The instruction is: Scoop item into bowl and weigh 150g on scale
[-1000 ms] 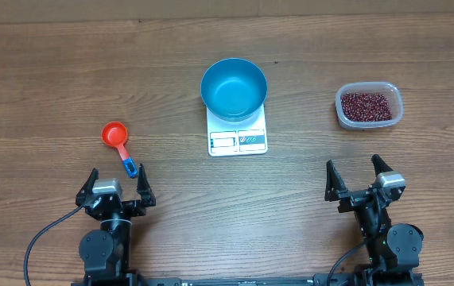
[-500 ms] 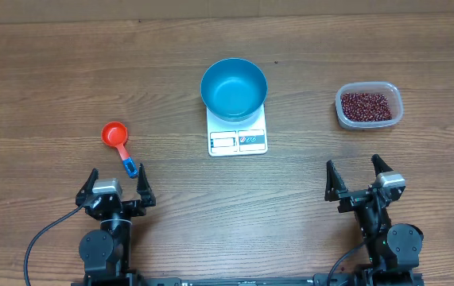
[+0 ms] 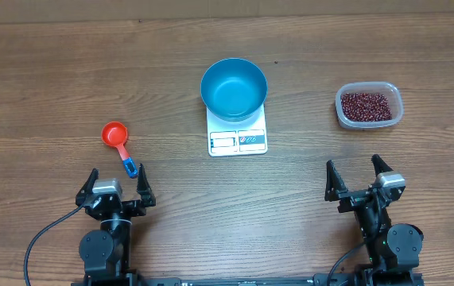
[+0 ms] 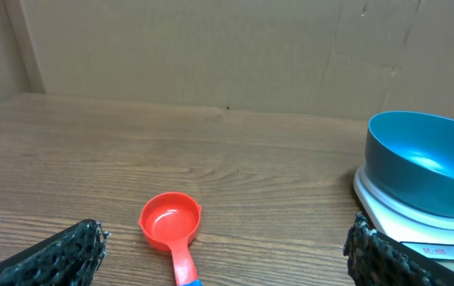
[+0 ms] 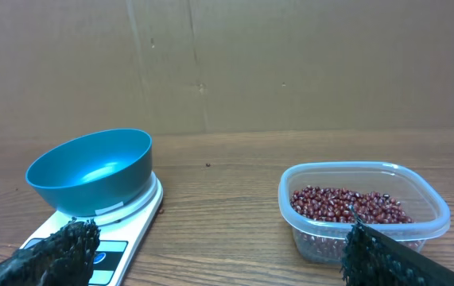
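— How far along is the weighing?

— Not begun. Left to right: the left gripper [image 3: 116, 179] is spread wide and empty. The red scoop [image 3: 122, 149] lies untouched just beyond it. The blue bowl [image 3: 234, 87] sits empty on the white scale [image 3: 238, 141], centre. The beans [image 3: 366, 106] fill the clear tub [image 3: 340, 103], right. The right gripper [image 3: 354, 176] gapes, empty.

— How does the scoop lie?

— Its long axis runs near-to-far, slightly diagonal, cup away and leftward, blue-tipped handle toward the left gripper.
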Controlling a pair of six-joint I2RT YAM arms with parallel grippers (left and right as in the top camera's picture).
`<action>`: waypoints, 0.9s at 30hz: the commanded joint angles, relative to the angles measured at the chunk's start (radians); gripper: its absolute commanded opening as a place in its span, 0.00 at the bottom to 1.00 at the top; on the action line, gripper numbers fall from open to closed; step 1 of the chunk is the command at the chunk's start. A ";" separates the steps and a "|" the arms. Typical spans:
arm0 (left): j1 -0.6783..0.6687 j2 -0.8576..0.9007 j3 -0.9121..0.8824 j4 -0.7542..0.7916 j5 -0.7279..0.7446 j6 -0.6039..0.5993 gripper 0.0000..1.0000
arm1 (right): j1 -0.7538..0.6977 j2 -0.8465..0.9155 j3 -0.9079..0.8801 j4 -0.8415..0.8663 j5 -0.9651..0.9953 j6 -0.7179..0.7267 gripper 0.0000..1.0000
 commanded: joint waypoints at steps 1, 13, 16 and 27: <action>0.005 -0.011 -0.004 0.000 0.001 0.016 1.00 | 0.005 -0.006 -0.010 0.005 0.010 0.006 1.00; 0.005 -0.011 -0.004 0.000 0.016 -0.041 0.99 | 0.005 -0.006 -0.010 0.005 0.010 0.006 1.00; 0.005 -0.010 -0.004 -0.001 0.016 -0.041 0.99 | 0.005 -0.006 -0.010 0.005 0.010 0.006 1.00; 0.005 -0.010 -0.004 0.047 0.014 -0.093 1.00 | 0.005 -0.006 -0.010 0.005 0.010 0.006 1.00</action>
